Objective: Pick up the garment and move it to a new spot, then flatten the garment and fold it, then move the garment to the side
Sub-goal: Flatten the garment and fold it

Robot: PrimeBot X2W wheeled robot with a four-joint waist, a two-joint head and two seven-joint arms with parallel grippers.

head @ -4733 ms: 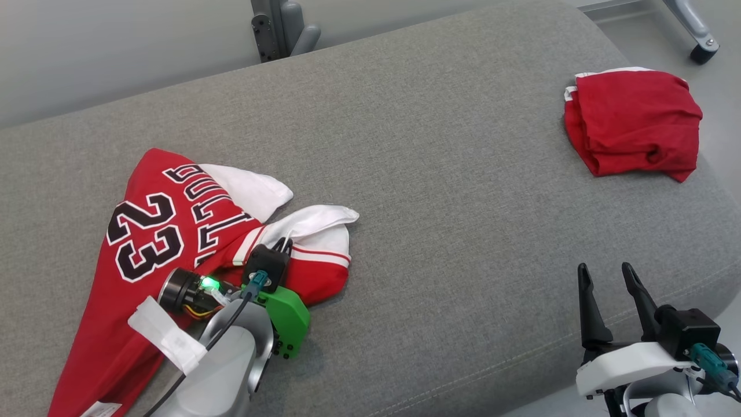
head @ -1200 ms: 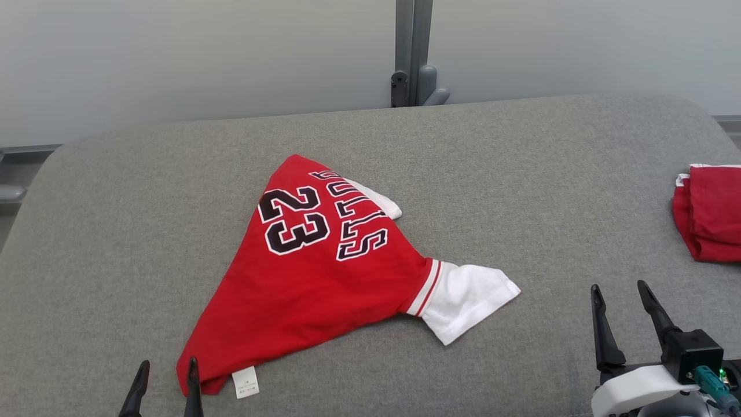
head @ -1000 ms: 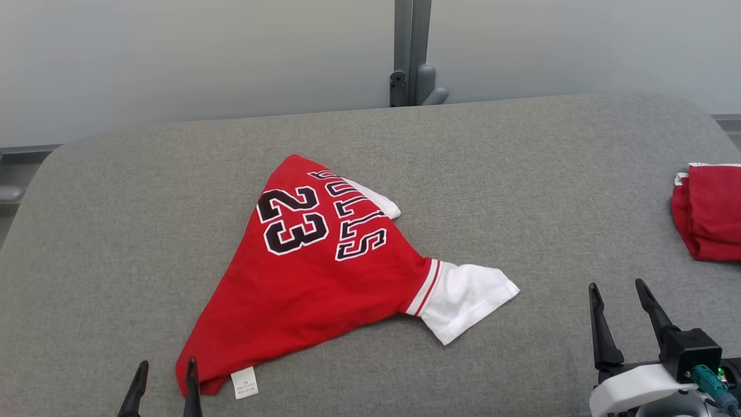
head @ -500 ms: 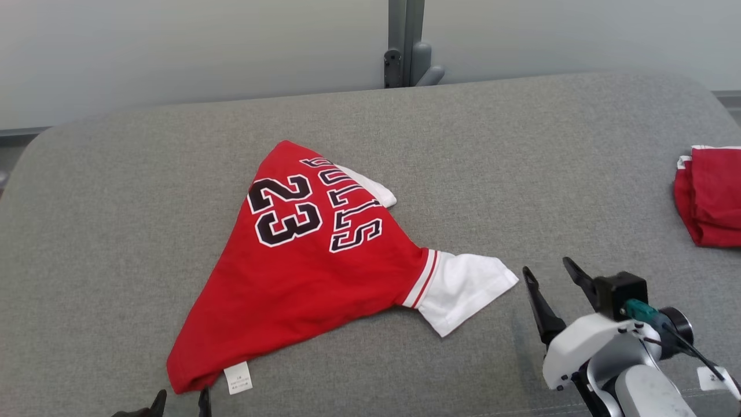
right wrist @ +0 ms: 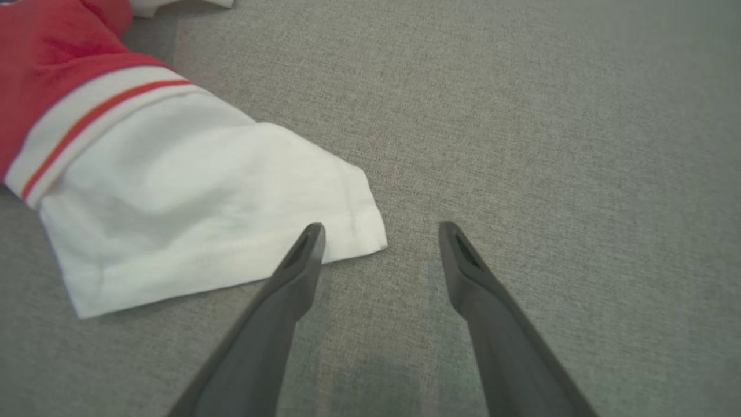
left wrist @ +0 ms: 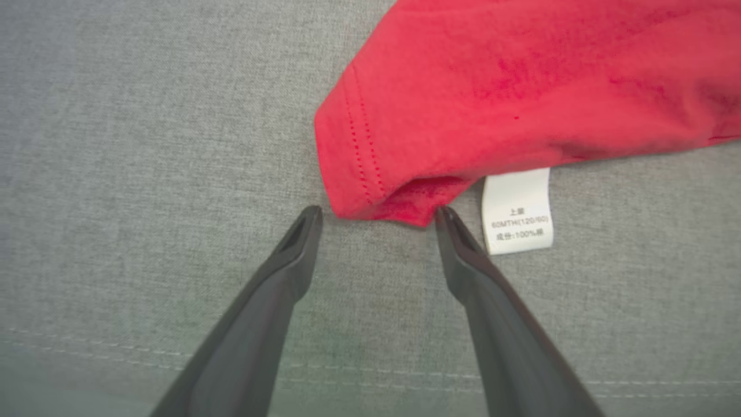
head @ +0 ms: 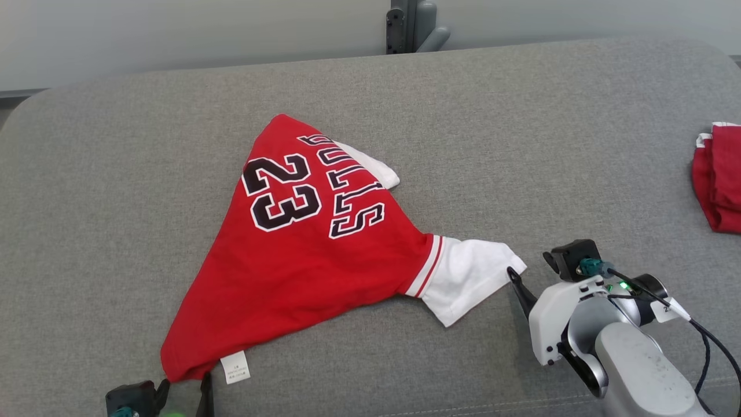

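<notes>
The garment [head: 312, 249], a red jersey numbered 23, lay in a rough triangle near the middle of the grey padded surface [head: 521, 145], nearer the front edge than the back. One white sleeve [head: 469, 278] stuck out toward the robot's right, and a second white sleeve [head: 370, 168] peeked from under the far fold. Bare grey stretched wide to the left, behind the jersey up to the rounded back edge, and to the right as far as a folded red cloth [head: 721, 174] that the frame cut off. A stitched seam [left wrist: 370, 370] ran along the front edge, just below the jersey's lowest corner.

The left gripper [head: 184, 394] stood with its fingers apart. In its wrist view [left wrist: 376, 217] the hemmed red corner sat right at the tips, between them, with the care label [left wrist: 517, 211] just outside one finger. I could not tell whether the tips touched the cloth.

The right gripper [head: 529, 272] was spread as well. Its wrist view [right wrist: 379, 231] showed one tip over the sleeve's cuff corner and the other over bare grey. From the head view all but the tip of its second finger was hidden behind the wrist block.

The jersey was doubled over itself, so part of its lettering was tucked away, and a post [head: 412, 23] behind the surface was cut off at the top.
</notes>
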